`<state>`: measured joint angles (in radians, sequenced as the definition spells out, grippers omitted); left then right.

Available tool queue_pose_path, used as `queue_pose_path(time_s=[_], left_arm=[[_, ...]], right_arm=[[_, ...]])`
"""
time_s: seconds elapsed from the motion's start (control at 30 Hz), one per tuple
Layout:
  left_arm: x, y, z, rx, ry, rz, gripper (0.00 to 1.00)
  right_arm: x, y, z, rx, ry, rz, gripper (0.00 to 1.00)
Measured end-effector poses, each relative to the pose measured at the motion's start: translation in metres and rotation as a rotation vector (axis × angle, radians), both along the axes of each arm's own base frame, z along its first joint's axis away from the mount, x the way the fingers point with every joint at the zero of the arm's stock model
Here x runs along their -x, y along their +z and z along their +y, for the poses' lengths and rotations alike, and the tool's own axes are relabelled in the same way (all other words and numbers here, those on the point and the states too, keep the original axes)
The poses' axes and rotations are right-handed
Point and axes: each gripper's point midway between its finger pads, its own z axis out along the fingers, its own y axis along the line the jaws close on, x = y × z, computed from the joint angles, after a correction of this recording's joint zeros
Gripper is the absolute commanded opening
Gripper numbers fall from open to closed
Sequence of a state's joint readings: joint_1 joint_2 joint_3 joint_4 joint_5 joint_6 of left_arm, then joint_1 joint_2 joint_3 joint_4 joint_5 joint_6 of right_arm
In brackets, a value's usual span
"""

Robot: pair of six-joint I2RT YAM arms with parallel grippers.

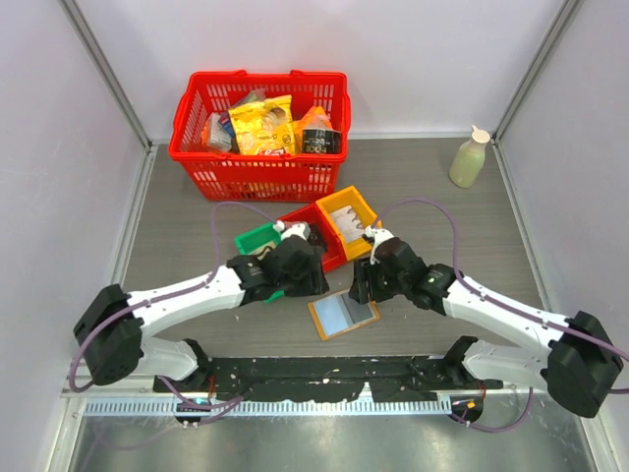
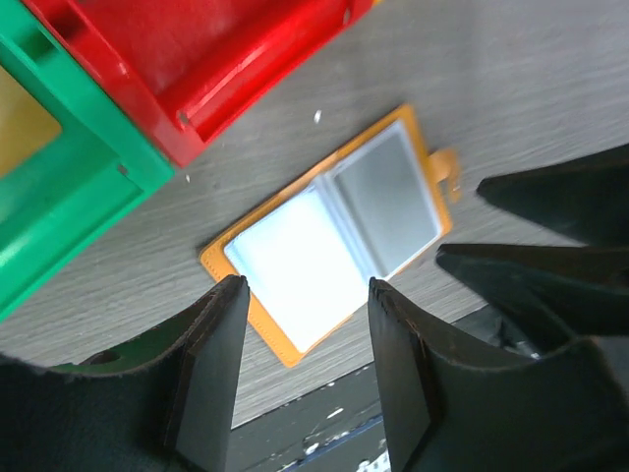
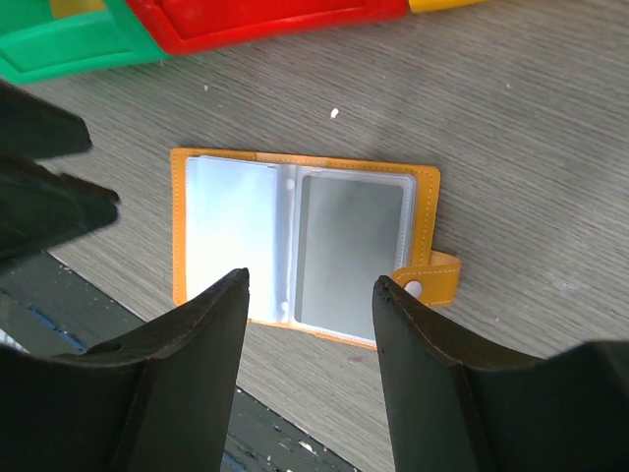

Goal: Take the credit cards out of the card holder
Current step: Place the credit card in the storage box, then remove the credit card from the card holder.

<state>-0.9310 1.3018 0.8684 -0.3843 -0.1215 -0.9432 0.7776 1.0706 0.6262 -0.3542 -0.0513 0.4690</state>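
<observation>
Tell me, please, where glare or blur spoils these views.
Left wrist: on the card holder the nearer sleeve glares white; the close fingers look soft. Right wrist: its left sleeve is washed out likewise. Top external: sharp, evenly lit, only a pale sheen.

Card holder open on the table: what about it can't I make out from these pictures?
- Whether the card holder sleeves hold cards: both wrist views, glare on the plastic.
- Part of its near edge: right wrist view, covered by the fingers of the right pincer.
- Top view: too small for detail; left arm covers part of the green bin.
</observation>
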Motion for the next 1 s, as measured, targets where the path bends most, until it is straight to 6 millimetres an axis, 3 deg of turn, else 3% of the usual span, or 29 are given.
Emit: queue_pose_path(time_s=[0.17, 0.33, 0.5, 0.8, 0.9, 1.0], left_arm=[[0.017, -0.042, -0.009, -0.057, -0.044, 0.081, 0.42], [0.024, -0.067, -0.02, -0.091, -0.076, 0.113, 0.28], [0.033, -0.084, -0.022, -0.13, -0.099, 0.143, 0.23], [0.041, -0.09, -0.015, -0.182, -0.104, 0.14, 0.19], [0.041, -0.091, -0.014, -0.191, -0.1, 0.135, 0.17], [0.041, -0.092, -0.012, -0.195, -0.094, 0.134, 0.15]], right_arm=[[-0.001, -0.023, 0.001, 0.053, -0.002, 0.053, 0.57], [-0.003, -0.041, -0.002, 0.107, -0.015, 0.083, 0.57], [-0.003, -0.054, -0.006, 0.15, -0.025, 0.108, 0.56], [-0.004, -0.051, -0.006, 0.147, -0.026, 0.102, 0.57], [-0.007, -0.038, -0.002, 0.122, -0.023, 0.083, 0.58], [-0.016, -0.014, 0.009, 0.071, -0.019, 0.039, 0.59]])
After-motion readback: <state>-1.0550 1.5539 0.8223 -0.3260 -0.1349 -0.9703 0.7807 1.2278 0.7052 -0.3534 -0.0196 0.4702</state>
